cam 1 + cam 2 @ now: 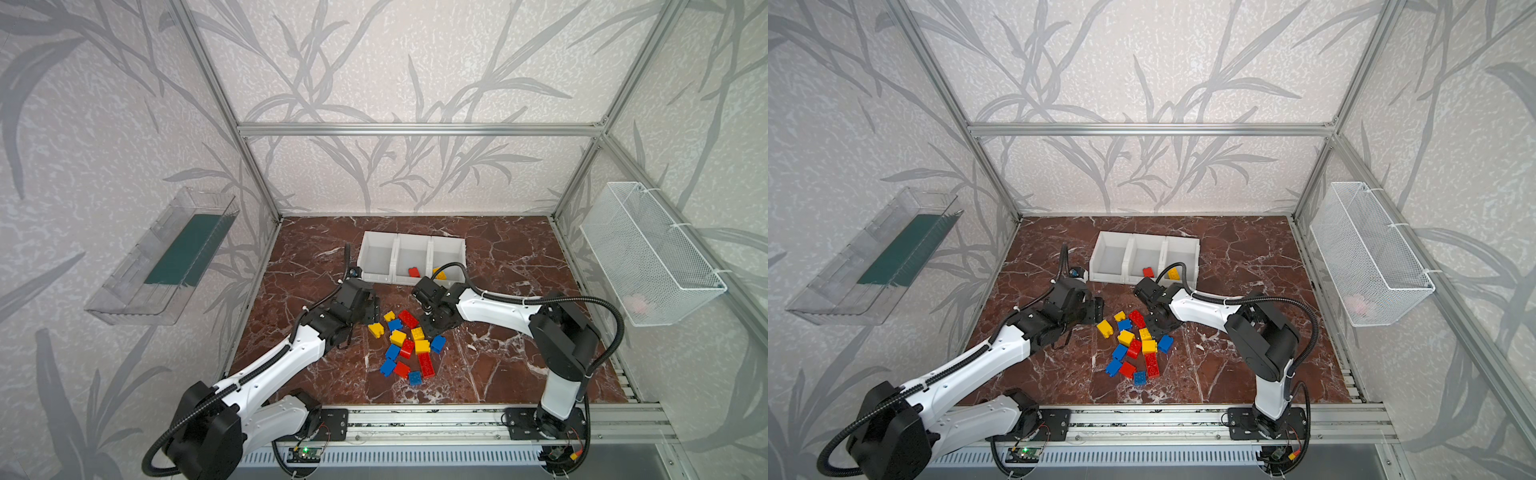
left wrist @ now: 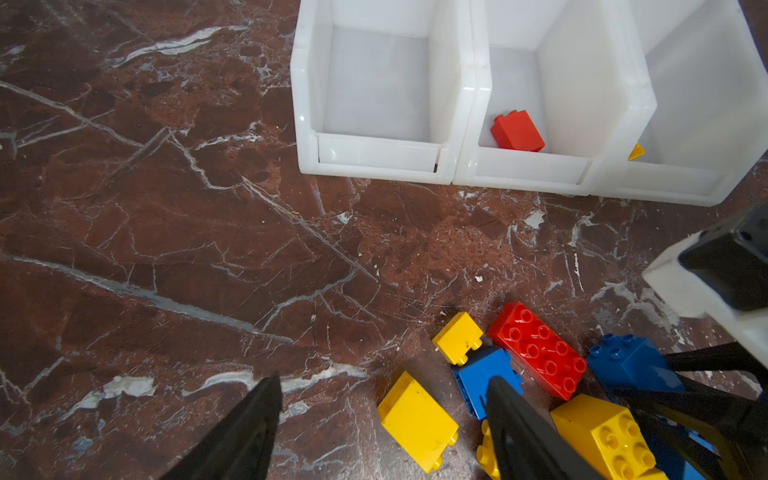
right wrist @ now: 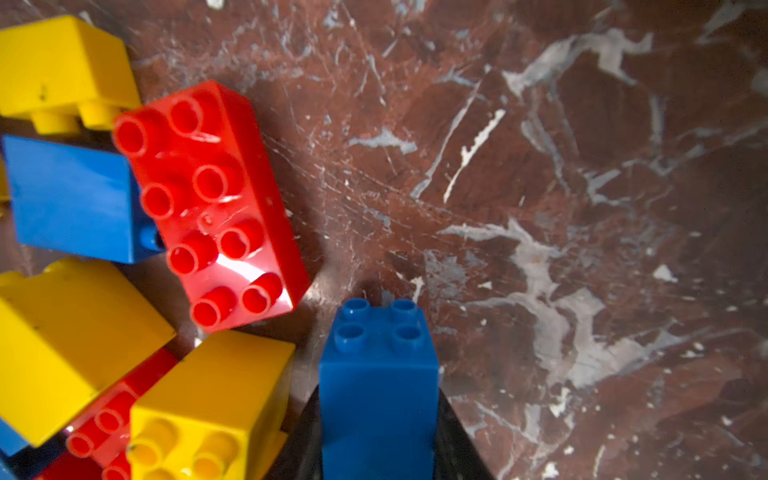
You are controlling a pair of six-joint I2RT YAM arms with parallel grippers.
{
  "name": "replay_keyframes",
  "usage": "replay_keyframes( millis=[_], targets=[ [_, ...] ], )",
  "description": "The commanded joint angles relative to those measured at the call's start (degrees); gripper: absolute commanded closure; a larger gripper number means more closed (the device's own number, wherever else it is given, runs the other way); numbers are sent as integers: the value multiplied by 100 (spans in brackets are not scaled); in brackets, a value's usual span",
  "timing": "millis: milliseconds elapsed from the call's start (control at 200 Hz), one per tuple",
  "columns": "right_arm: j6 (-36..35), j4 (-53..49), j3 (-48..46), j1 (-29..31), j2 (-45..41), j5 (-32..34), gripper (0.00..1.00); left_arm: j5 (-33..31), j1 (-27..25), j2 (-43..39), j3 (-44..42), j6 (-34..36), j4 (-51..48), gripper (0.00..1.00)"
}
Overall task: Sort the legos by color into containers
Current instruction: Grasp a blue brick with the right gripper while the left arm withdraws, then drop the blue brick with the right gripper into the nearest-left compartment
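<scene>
Several red, blue and yellow legos [image 1: 409, 347] lie in a loose pile on the marble table. My right gripper [image 3: 378, 409] is shut on an upright blue brick [image 3: 378, 357] at the pile's far right edge, beside a long red brick [image 3: 208, 199]. In both top views that gripper [image 1: 431, 323] hides the held brick. My left gripper [image 2: 384, 397] is open at the pile's far left, with a yellow brick [image 2: 417, 419] lying on the table between its fingers. The containers [image 1: 398, 251] stand behind the pile. The middle one holds a red brick [image 2: 517, 131], the right one a yellow brick [image 1: 439, 274].
A clear plastic tray [image 1: 166, 257] hangs on the left wall and a white wire basket [image 1: 652, 253] on the right wall. Aluminium posts frame the table, and a rail [image 1: 415, 424] carrying both arm bases runs along the front edge.
</scene>
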Motion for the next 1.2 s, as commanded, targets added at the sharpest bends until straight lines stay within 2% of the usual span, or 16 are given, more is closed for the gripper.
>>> replay_keyframes(
  millis=[0, 145, 350, 470, 635, 740, 815, 945, 1030, 1195],
  targets=[
    [-329, -267, 633, -14, -201, 132, 77, -273, 37, -296, -135, -180, -100, 19],
    [-895, -553, 1933, -128, 193, 239, 77, -509, 52, -683, -363, -300, -125, 16],
    [-1407, -515, 4044, -200, 1427, 410, 77, -594, 78, -1254, -583, -514, -358, 14],
    [-1454, -667, 5448, -254, 2352, 550, 77, -648, 89, -1569, -735, -574, -432, 14],
    [-1520, -1475, 7764, -289, 3869, 780, 77, -672, 109, -1841, -818, -597, -478, 13],
    [-1420, -1890, 8906, -331, 4625, 873, 77, -558, 111, -1882, -855, -661, -450, 13],
    [-1308, -1919, 9115, -351, 4796, 866, 73, -476, 108, -1864, -869, -698, -441, 13],
    [-1197, -1603, 8558, -351, 4589, 882, 53, -354, 110, -1830, -903, -734, -418, 13],
    [-1167, -1462, 8297, -351, 4401, 873, 44, -315, 109, -1812, -921, -754, -391, 13],
    [-1209, -1476, 8340, -351, 4140, 847, 39, -253, 109, -1770, -943, -782, -350, 13]
  ],
)
